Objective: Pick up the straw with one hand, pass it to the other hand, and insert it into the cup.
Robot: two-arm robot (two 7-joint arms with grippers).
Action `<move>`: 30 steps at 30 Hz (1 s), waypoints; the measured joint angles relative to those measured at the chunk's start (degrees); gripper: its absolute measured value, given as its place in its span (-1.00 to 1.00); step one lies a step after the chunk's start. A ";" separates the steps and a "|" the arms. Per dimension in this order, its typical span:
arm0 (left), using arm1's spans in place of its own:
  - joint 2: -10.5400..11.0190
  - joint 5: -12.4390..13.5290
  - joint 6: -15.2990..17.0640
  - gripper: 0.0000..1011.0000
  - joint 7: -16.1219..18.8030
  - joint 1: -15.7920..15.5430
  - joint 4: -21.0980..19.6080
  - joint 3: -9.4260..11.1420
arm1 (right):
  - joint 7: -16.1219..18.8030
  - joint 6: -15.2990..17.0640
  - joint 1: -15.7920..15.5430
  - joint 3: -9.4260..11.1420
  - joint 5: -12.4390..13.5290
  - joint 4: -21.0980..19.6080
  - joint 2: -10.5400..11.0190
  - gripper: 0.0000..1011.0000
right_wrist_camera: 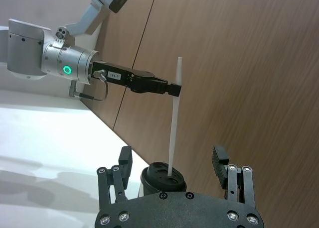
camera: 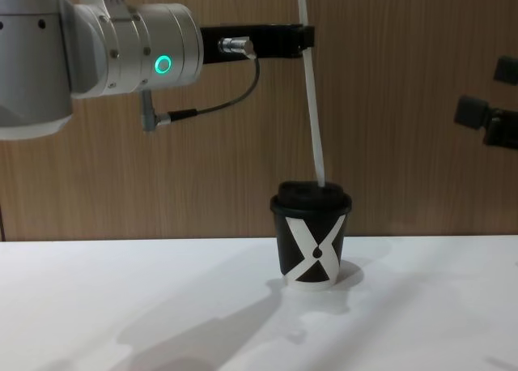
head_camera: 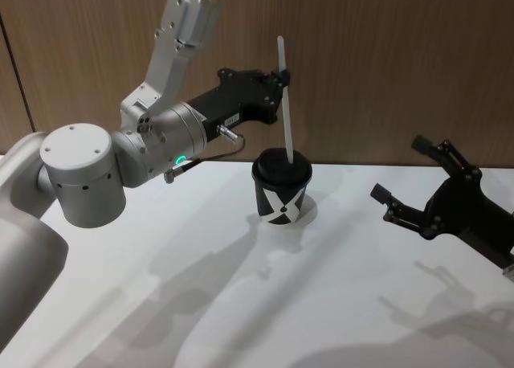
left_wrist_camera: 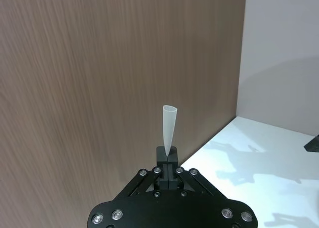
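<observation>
Head view: left claw [head_camera: 280, 79], on the arm with the green ring, is pinching the straw [head_camera: 286, 111] near its upper end, high above the cup [head_camera: 282, 193]. The straw hangs almost upright with a slight tilt, and its lower tip meets the domed lid at or in the lid hole; how deep it sits cannot be told. The cup stands on the white worktop [head_camera: 241, 304] close to the far wooden wall. Right claw [head_camera: 430, 187] hovers well apart on the right, above the worktop, fingers spread and holding nothing.

Left wrist view: the straw [left_wrist_camera: 168, 131] rises from between the pressed-together fingertips.

Right wrist view: the straw [right_wrist_camera: 174, 123] runs down to the lid of the cup [right_wrist_camera: 162, 175], seen between the spread fingers [right_wrist_camera: 124, 161].

Risks, as judgement: with the grip so far from the tip, a small sideways drift of the left arm could swing the tip off the hole. Pushing down with the tip misaligned could buckle the straw or tip the light cup. Releasing before the straw is seated deep could let it lean and fall out.
</observation>
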 joint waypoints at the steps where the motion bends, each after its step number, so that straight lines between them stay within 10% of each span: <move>1: -0.08 0.00 0.00 -1.00 -0.01 -0.05 0.17 -0.06 | 0.00 0.00 0.00 0.00 0.00 0.00 0.00 0.98; 30: -1.71 -0.82 0.38 -1.00 -2.96 -0.63 2.91 -1.70 | 0.00 0.00 0.00 0.00 0.00 0.00 0.00 0.98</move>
